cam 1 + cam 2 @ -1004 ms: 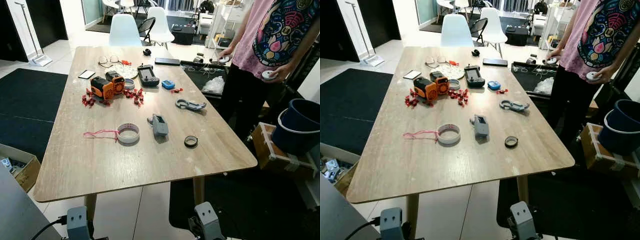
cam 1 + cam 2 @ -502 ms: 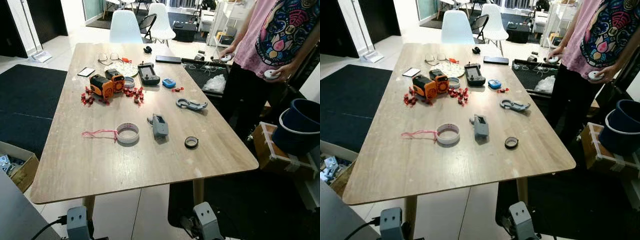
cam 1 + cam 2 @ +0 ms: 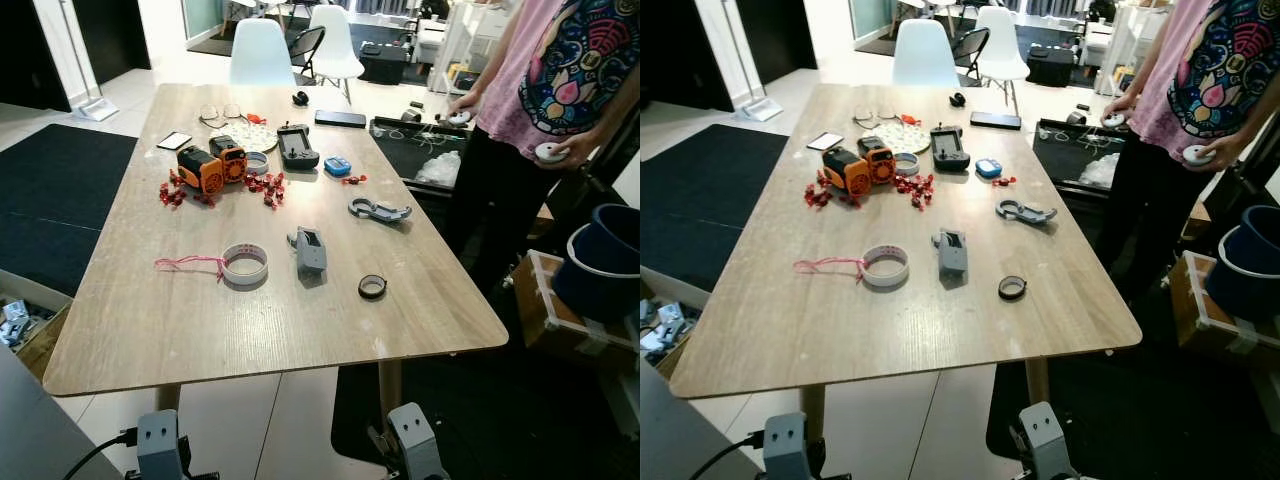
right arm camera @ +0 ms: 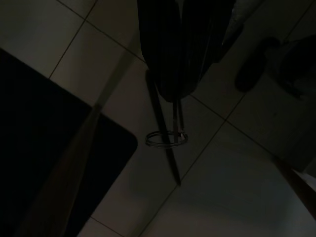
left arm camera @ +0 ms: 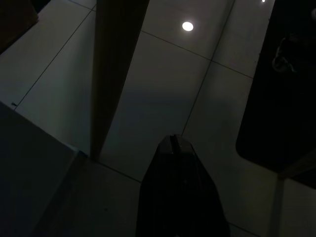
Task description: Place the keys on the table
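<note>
Below the worktop edge, right wrist view: right gripper (image 4: 183, 74), fingers pressed together on the keys (image 4: 167, 138), of which a metal ring and a thin dark shaft hang over the tiled floor (image 4: 217, 187). Blade count and any fob: too dark to tell.

Left gripper (image 5: 180, 192): idle beside a worktop leg (image 5: 116, 74), fingers closed into one dark wedge, holding nothing visible.

Change over the last second: the whole head view has shifted; the near edge of the worktop (image 3: 270, 340) sits lower and nearer, the objects on it keeping their mutual places. Judged a camera move, the robot closing on the worktop; the keys not yet raised, placement pending.

Worktop contents: tape roll with pink cord (image 3: 243, 263), grey device (image 3: 310, 249), small black ring (image 3: 372, 286), two orange gadgets (image 3: 210, 164), red clips scattered around them. Bare wood along the near edge, a likely landing spot.

Cut off: person (image 3: 560, 90) at the far right corner, head out of frame, a white puck in each hand. Both grippers out of sight in the head views.
</note>
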Controlling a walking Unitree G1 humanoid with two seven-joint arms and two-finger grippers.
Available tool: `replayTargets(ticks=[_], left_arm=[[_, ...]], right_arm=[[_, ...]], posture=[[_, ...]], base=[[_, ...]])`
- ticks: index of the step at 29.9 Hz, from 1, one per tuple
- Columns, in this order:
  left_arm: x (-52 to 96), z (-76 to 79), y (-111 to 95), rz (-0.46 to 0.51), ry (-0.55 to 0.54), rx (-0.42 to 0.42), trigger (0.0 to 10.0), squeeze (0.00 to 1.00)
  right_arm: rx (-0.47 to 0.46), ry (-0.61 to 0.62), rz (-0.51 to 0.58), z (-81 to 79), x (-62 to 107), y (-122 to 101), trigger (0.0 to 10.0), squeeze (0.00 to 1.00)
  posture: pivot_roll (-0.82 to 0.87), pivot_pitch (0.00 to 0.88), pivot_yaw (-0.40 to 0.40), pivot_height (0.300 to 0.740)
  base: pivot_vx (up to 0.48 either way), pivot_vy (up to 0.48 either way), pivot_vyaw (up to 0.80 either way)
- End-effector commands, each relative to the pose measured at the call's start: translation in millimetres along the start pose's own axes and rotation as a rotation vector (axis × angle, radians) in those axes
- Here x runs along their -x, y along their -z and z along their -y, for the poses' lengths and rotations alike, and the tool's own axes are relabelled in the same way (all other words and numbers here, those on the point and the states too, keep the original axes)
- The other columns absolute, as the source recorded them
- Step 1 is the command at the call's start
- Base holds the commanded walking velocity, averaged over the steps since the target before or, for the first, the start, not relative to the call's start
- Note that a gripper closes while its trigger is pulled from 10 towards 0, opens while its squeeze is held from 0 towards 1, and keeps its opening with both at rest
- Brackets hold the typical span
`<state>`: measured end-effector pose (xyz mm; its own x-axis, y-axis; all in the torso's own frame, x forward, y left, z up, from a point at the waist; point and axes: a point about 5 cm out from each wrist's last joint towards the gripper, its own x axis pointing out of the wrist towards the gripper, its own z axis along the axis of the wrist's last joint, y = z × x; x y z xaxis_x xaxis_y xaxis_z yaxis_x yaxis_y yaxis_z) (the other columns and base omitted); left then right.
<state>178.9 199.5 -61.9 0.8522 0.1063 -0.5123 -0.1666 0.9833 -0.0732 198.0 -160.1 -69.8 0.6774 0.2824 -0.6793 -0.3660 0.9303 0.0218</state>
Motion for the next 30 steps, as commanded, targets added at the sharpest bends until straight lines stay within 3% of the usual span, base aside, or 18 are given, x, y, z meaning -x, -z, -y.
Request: replayTargets(ticks=[1, 14, 30], left_arm=[[2.5, 1.1, 6.0, -0.023, 0.001, 0.000, 10.0, 0.00], [1.6, 2.1, 5.5, -0.025, 0.004, 0.001, 10.0, 0.00], [1.4, 0.9, 5.6, -0.028, 0.001, 0.001, 10.0, 0.00]], right_arm=[[-0.005, 0.006, -0.016, 1.4, 1.3, 3.4, 10.0, 0.00], [0.000, 0.007, -0.018, 2.3, 1.9, 4.1, 10.0, 0.00], [-0.003, 0.008, -0.019, 2.0, 2.2, 5.2, 10.0, 0.00]], posture=[[0.08, 0.049, -0.073, 0.740], [0.08, 0.040, -0.073, 0.740], [0.09, 0.039, -0.072, 0.740]], base=[[0.000, -0.296, 0.00], [0.000, -0.402, 0.00], [0.000, 0.000, 0.00]])
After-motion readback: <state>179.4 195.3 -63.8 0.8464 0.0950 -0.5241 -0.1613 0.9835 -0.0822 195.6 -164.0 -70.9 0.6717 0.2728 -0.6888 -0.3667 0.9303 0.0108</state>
